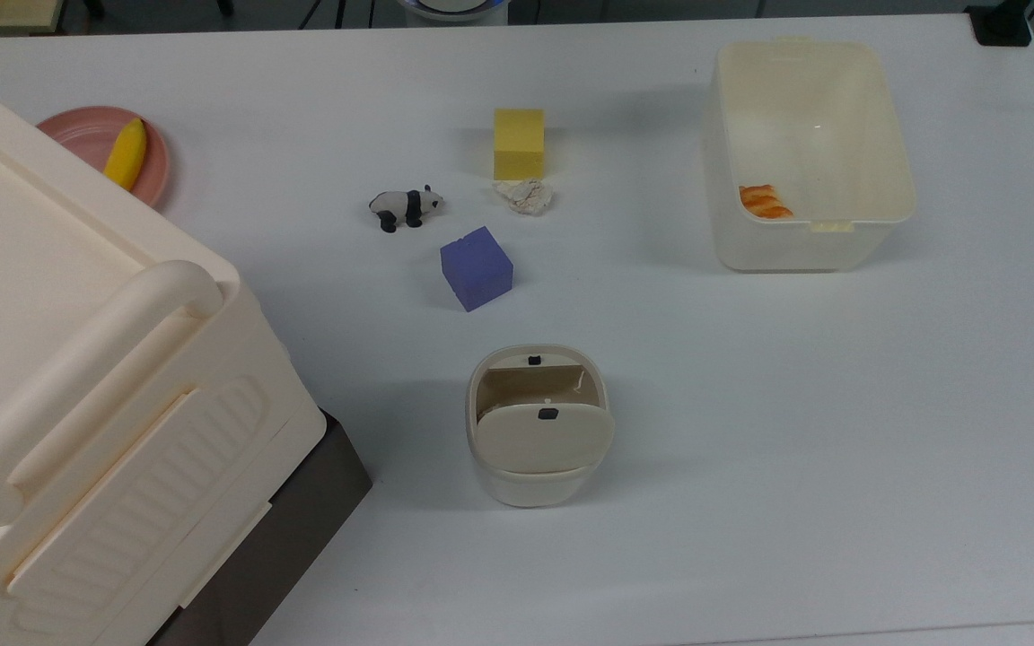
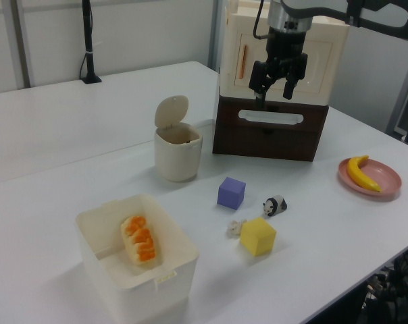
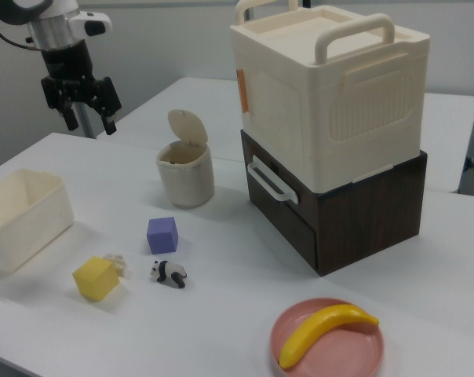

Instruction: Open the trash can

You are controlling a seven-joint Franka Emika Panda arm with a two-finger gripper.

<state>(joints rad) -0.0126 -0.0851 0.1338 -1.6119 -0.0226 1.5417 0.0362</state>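
White table (image 1: 750,449), open-lidded trash can (image 1: 538,429), pale wall behind.

The setting is appearing as a robotics lab. A white table (image 1: 750,404) is carrying test props: a toy panda (image 1: 405,207), a yellow block (image 1: 518,144), a purple block (image 1: 476,267) and a banana (image 3: 325,331) on a pink plate (image 3: 300,357). A robot arm (image 3: 52,27) is hanging above the table. A black stand (image 2: 89,40) is standing at the table's far edge.
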